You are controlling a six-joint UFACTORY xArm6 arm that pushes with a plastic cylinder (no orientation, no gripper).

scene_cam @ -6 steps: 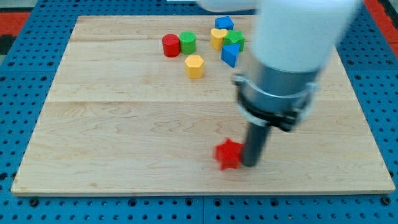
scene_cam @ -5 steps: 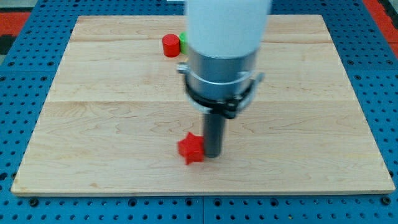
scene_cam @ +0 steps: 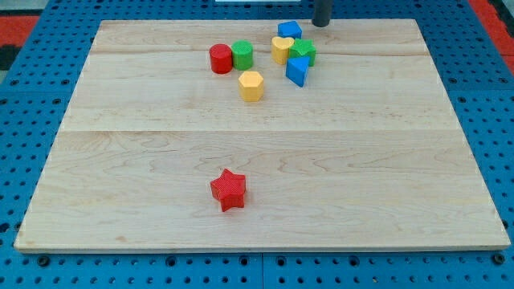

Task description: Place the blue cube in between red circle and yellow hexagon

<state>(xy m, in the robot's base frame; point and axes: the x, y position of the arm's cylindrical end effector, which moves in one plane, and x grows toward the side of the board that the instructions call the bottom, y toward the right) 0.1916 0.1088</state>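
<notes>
The blue cube (scene_cam: pixel 289 30) sits at the view's top of the wooden board, touching a yellow heart-shaped block (scene_cam: pixel 281 49) and a green block (scene_cam: pixel 303 51). The red circle (scene_cam: pixel 220 59) stands at the top left of the cluster, touching a green cylinder (scene_cam: pixel 242 55). The yellow hexagon (scene_cam: pixel 251 85) lies below and to the right of the red circle, apart from it. My tip (scene_cam: pixel 321 23) is at the view's top edge, just right of the blue cube, a small gap away.
A blue triangular block (scene_cam: pixel 297 71) lies below the green block. A red star (scene_cam: pixel 228 190) lies alone near the board's bottom edge. The board (scene_cam: pixel 120 160) rests on a blue pegboard surface.
The arm has left the board's lower part and gone to the top edge beside the blue cube. The red star was pushed leftward and now rests alone.
</notes>
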